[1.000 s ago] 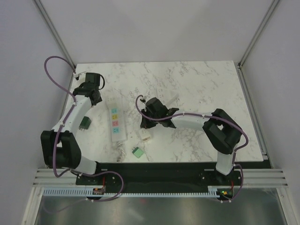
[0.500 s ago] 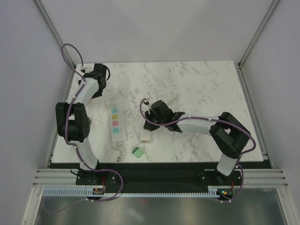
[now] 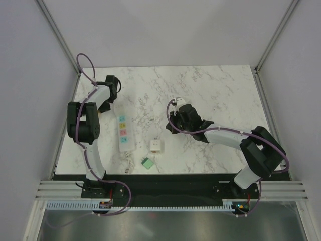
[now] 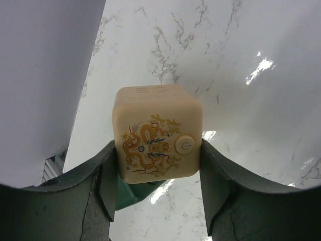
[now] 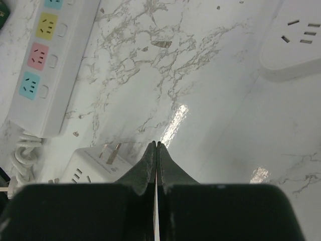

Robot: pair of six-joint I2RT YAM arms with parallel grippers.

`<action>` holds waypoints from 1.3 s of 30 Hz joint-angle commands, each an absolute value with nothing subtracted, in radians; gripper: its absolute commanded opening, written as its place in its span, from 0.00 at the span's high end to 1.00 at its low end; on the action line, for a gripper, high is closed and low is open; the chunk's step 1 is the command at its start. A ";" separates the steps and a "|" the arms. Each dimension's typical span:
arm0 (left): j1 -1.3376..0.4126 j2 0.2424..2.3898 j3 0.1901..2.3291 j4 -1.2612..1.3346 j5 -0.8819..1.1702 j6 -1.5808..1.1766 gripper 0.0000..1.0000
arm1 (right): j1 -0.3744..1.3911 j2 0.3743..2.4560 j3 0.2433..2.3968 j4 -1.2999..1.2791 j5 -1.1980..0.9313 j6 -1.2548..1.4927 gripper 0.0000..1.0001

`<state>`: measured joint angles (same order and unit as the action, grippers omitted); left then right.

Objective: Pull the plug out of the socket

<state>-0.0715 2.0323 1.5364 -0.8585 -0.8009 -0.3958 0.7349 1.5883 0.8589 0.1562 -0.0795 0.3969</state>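
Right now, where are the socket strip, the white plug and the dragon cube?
socket strip (image 3: 124,131), top view, its middle outlets.
white plug (image 3: 156,146), top view, its top face.
dragon cube (image 4: 159,133), left wrist view, its dragon face.

Bright, even light; white glare patches on the marble table (image 5: 175,120).

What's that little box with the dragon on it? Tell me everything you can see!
The box is a cream cube with rounded corners, plastic by its look. Its front has a gold dragon and a round power button; faint slots mark its top. The left hand pinches it from both sides with dark fingers, marble table behind. Something green shows under it; I can't tell what.
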 commanded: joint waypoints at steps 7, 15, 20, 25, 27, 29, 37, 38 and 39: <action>-0.051 2.036 1.529 -0.858 -0.850 -0.423 0.66 | 0.727 1.624 0.856 0.233 -0.133 0.417 1.00; -0.037 2.026 1.543 -0.850 -0.811 -0.437 0.25 | 0.724 1.635 0.856 0.224 -0.130 0.410 1.00; -0.037 1.964 1.545 -0.851 -0.776 -0.457 0.17 | 0.727 1.635 0.871 0.190 -0.129 0.405 1.00; -0.037 1.859 1.545 -0.857 -0.697 -0.491 0.00 | 0.726 1.628 0.887 0.152 -0.126 0.402 1.00; -0.037 1.821 1.545 -0.857 -0.637 -0.499 0.00 | 0.726 1.626 0.899 0.141 -0.123 0.400 1.00; -0.037 1.773 1.549 -0.856 -0.583 -0.505 0.00 | 0.726 1.628 0.913 0.123 -0.118 0.400 1.00; -0.037 1.706 1.513 -0.751 -0.191 -0.433 0.00 | 0.724 1.605 0.945 0.061 -0.104 0.408 1.00; -0.038 1.709 1.493 -0.732 -0.099 -0.416 0.00 | 0.726 1.602 0.946 0.057 -0.106 0.410 1.00; -0.040 1.710 1.482 -0.709 -0.050 -0.399 0.00 | 0.726 1.598 0.946 0.049 -0.107 0.417 1.00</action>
<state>-0.0406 1.7168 1.5139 -0.7937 -0.2890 -0.4488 0.7246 1.6333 0.9112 0.0776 -0.1150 0.4145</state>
